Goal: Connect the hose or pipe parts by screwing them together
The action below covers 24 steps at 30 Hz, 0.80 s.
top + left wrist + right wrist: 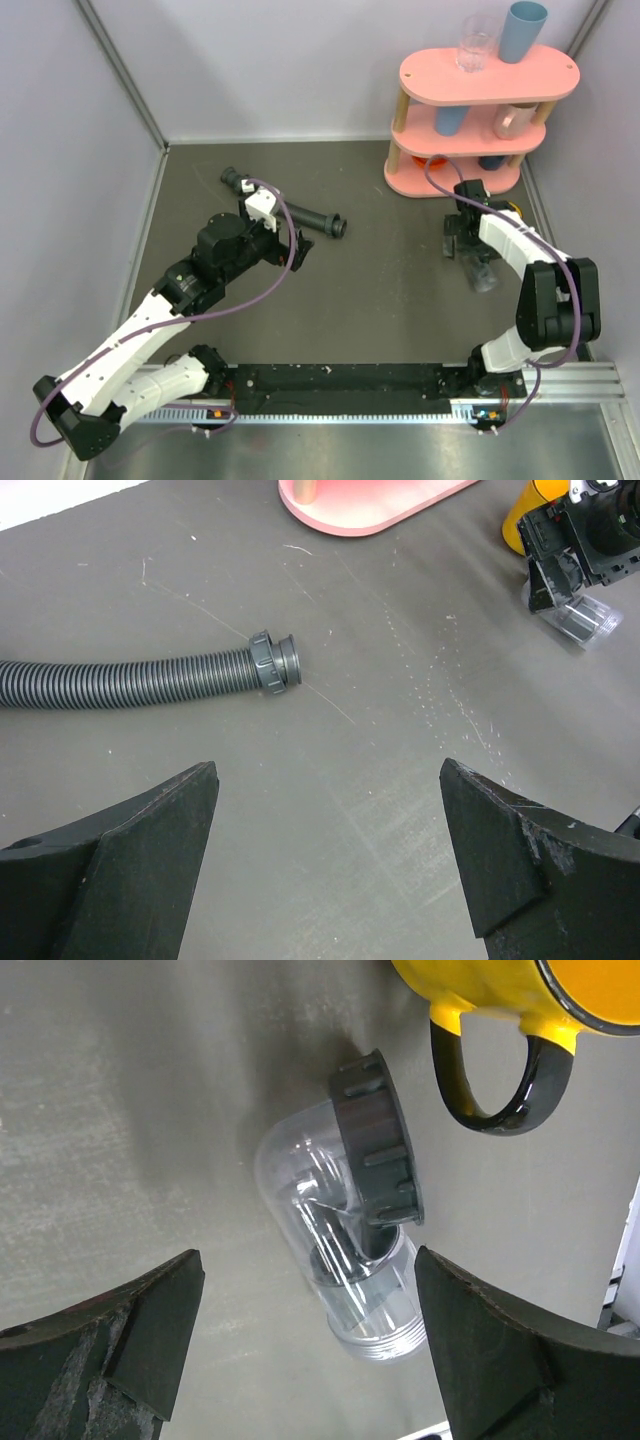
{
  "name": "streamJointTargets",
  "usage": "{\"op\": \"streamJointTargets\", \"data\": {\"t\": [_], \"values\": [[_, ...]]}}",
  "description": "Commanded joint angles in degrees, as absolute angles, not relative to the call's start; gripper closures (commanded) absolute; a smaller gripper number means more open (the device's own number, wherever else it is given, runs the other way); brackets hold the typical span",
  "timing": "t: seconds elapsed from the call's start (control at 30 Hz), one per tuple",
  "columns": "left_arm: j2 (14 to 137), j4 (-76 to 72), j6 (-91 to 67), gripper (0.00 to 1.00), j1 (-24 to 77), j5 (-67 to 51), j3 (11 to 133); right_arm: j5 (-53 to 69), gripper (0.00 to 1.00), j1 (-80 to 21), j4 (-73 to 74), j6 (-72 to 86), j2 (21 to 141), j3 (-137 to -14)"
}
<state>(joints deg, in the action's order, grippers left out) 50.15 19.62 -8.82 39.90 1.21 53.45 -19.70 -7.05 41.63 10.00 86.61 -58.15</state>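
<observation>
The black ribbed hose (290,208) lies on the dark table at the back left, and its ring-nut cuff (275,663) points right. My left gripper (328,770) hovers open just in front of that end, with nothing between its fingers. The elbow fitting (340,1250) is clear plastic with a dark-grey ring nut (375,1155) and a threaded open end. It lies on the table at the right (482,272). My right gripper (308,1260) is open and straddles the elbow, whose threaded end sits close to the right-hand finger (480,1340).
A pink three-tier shelf (480,80) with cups and a glass stands at the back right. A yellow mug (500,990) with a black handle sits right beside the elbow's nut. Grey walls enclose the table on three sides.
</observation>
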Motion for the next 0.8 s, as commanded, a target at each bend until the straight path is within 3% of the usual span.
{"op": "streamJointTargets", "data": {"t": [0.0, 0.47, 0.77], "values": [[49.7, 18.2, -8.3, 0.03, 40.3, 2.3, 54.3, -17.6, 0.15, -5.5, 42.0, 9.3, 87.7, -58.7], [46.5, 16.8, -9.6, 0.03, 40.5, 4.8, 52.7, -6.1, 0.46, -7.9, 43.3, 9.2, 89.3, -58.8], [46.7, 24.7, -22.9, 0.05, 40.3, 11.6, 53.3, -3.8, 0.61, -29.5, 36.8, 15.3, 90.6, -61.0]]}}
